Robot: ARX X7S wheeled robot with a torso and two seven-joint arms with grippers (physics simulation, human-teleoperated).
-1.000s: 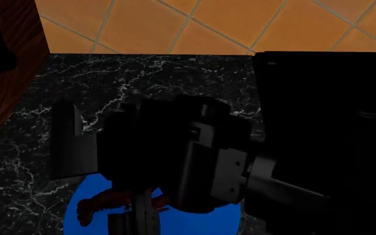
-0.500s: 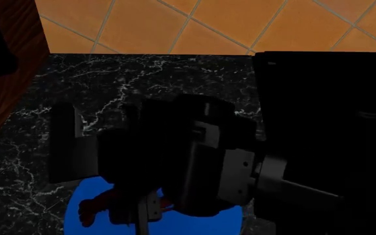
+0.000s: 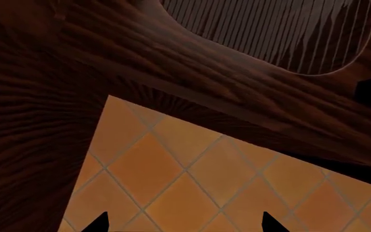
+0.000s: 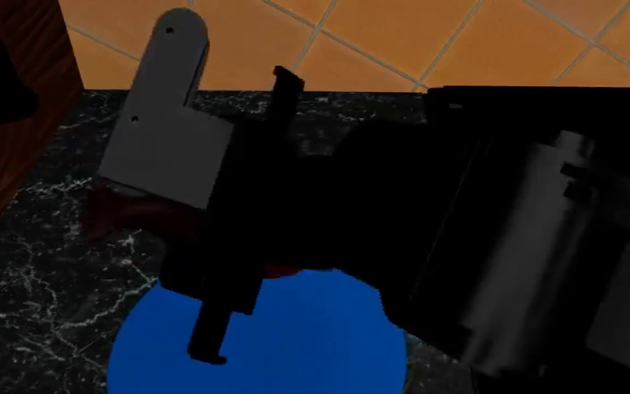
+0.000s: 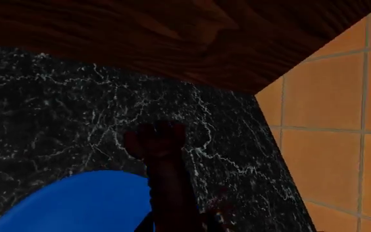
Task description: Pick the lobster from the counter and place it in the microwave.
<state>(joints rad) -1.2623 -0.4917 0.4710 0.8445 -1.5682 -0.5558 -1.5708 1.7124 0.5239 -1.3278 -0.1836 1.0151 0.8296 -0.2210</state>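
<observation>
Nearest me lies the blue plate (image 4: 293,345), its round rim bare on the counter (image 4: 30,312). Above it my right gripper (image 4: 157,217) has closed its fingers on the lobster (image 5: 163,159), lifted clear over the plate's far edge. The microwave (image 4: 534,123) stands at right. My left gripper (image 3: 182,224) faces tiled wall (image 3: 172,174), fingertips spread, holding nothing.

Kitchen, black marble counter (image 4: 30,271), orange tiled wall (image 4: 403,41), microwave (image 4: 512,148)
</observation>
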